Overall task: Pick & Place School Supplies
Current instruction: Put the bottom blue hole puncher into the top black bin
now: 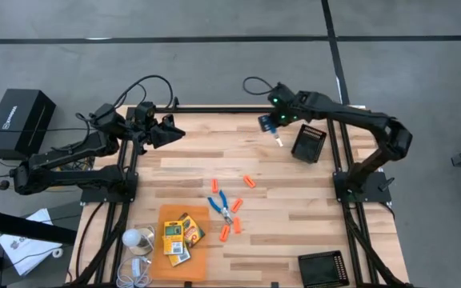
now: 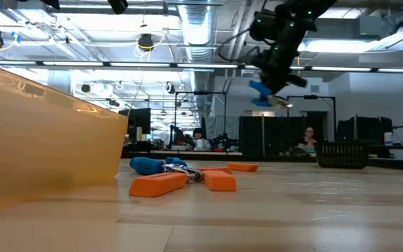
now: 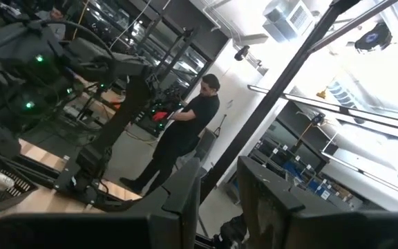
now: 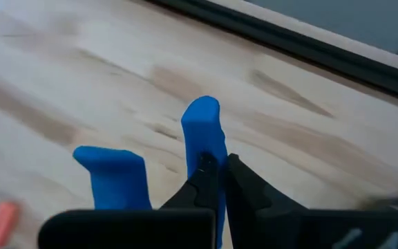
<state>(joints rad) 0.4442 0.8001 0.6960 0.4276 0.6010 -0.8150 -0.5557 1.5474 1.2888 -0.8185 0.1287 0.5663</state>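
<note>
Right gripper (image 4: 216, 181), high over wooden counter (image 1: 294, 200) nr black mesh tray (image 1: 309, 143), pinches small blue-handled tool (image 4: 200, 149). Left gripper (image 1: 170, 130) idle at back-left edge, fingers slightly apart, empty.

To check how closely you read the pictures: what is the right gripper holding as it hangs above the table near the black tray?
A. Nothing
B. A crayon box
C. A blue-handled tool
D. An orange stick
C: the right gripper is shut on one handle of a blue-handled tool, held in the air near the black tray, while the orange sticks and crayon boxes lie on the table.
</note>
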